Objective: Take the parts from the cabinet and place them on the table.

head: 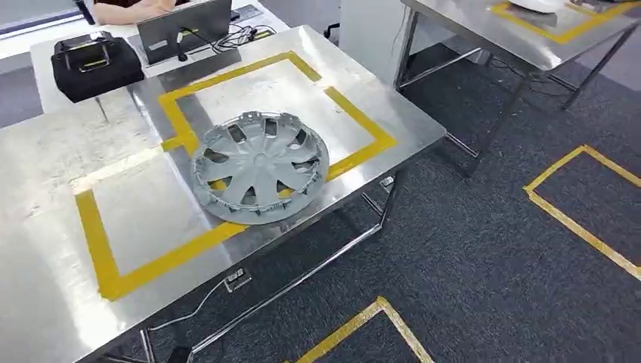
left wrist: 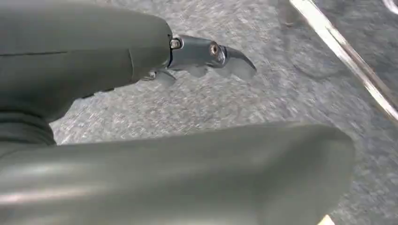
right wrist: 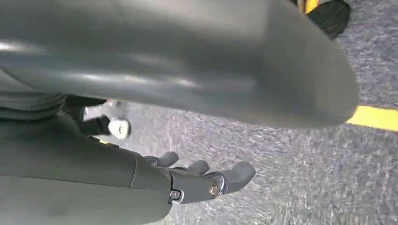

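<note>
Your left hand point(left wrist: 206, 58) hangs over the carpet with nothing in it, fingers loosely apart; your right hand point(right wrist: 206, 180) hangs the same way, loose and bare. The wheel cover point(head: 259, 166) lies flat on the steel table point(head: 45, 174), across the yellow tape point(head: 98, 249) between the two marked squares, near the front edge. A knock against the table could slide it off the edge.

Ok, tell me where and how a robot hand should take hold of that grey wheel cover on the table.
Probably grip the wheel cover at its rim on the side nearest the table's front edge, coming from that edge. It lies flat and is wide, so only the thin rim or the spoke openings offer a hold; the near rim sits close to the edge.
</note>
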You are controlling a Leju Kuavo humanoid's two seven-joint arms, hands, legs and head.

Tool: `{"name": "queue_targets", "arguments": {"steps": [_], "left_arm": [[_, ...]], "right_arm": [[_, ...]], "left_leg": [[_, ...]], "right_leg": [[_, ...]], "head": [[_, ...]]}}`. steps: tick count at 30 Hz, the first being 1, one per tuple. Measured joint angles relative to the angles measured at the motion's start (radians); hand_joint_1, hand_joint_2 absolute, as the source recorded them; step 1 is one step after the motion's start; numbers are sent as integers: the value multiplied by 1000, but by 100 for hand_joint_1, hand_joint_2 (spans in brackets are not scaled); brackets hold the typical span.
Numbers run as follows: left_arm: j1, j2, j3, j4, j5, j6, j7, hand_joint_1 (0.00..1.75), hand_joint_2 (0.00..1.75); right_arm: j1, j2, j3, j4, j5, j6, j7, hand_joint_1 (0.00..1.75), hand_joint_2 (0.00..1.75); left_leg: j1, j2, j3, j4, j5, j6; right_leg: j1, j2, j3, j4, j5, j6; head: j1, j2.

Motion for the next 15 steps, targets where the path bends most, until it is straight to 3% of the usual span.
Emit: {"name": "queue_targets", "arguments": {"steps": [1,2,3,4,6,7,8,11,12,13,14,15], "left_arm": [[2,0,0,0,0,0,0,0,0],[6,0,0,1,0,0,0,0,0],[10,1,0,2,2,0,0,0,0],[12,2,0,2,2,0,0,0,0],[11,3,0,2,3,-1,-1,0,0],[12,5,0,2,3,-1,-3,0,0],[10,8,0,2,3,-1,-3,0,0],[6,7,0,2,3,-2,-5,0,0],[6,3,0,2,3,-2,-6,0,0],[4,3,0,1,3,-1,-6,0,0],[3,3,0,1,3,-1,-6,0,0],[5,3,0,1,3,-1,-6,0,0]], "right_arm": [[-3,1,0,0,-2,0,-2,0,0],[-4,2,0,0,-5,-1,-4,0,0],[-4,2,0,0,-7,-1,-4,0,0],[-3,2,0,0,-9,-2,-4,0,0],[-1,2,-1,0,-11,-3,-4,0,0],[0,4,-1,0,-11,-3,-4,0,0],[0,7,-1,1,-11,-3,-4,0,0],[1,6,-1,2,-12,-4,-5,0,0],[1,4,-1,2,-12,-4,-5,0,0],[2,3,-1,2,-12,-4,-4,0,0],[2,3,-1,3,-12,-5,-4,0,0],[-1,3,-1,3,-12,-5,-4,0,0]], "left_leg": [[-1,-10,-48,85,-29,-1],[-3,-13,-92,152,-41,-2],[-5,-15,-114,166,-25,1],[-7,-16,-113,135,14,6],[-10,-34,-63,-17,121,17],[-11,-70,-37,-96,152,26],[-9,-94,-28,-113,134,28],[-17,-66,-12,-120,138,36],[-9,-55,-5,-132,142,42],[-5,-42,2,-138,145,45],[-4,-34,5,-142,143,50],[-5,-23,5,-142,141,52]], "right_leg": [[3,14,0,1,-2,-2],[6,31,0,1,-4,-5],[9,48,1,4,-6,-8],[10,65,3,7,-9,-6],[13,91,11,13,-18,-4],[12,101,10,17,-23,-1],[19,110,7,23,-28,6],[4,142,-10,18,-21,25],[9,152,-18,18,-23,31],[12,118,-17,33,-31,34],[12,62,-40,76,-56,42],[6,34,-80,146,-90,48]], "head": [[-10,0],[-13,0],[-18,0],[-24,0],[-35,0],[-41,0],[-37,0],[-41,0],[-43,0],[-42,0],[-27,0],[-16,0]]}}
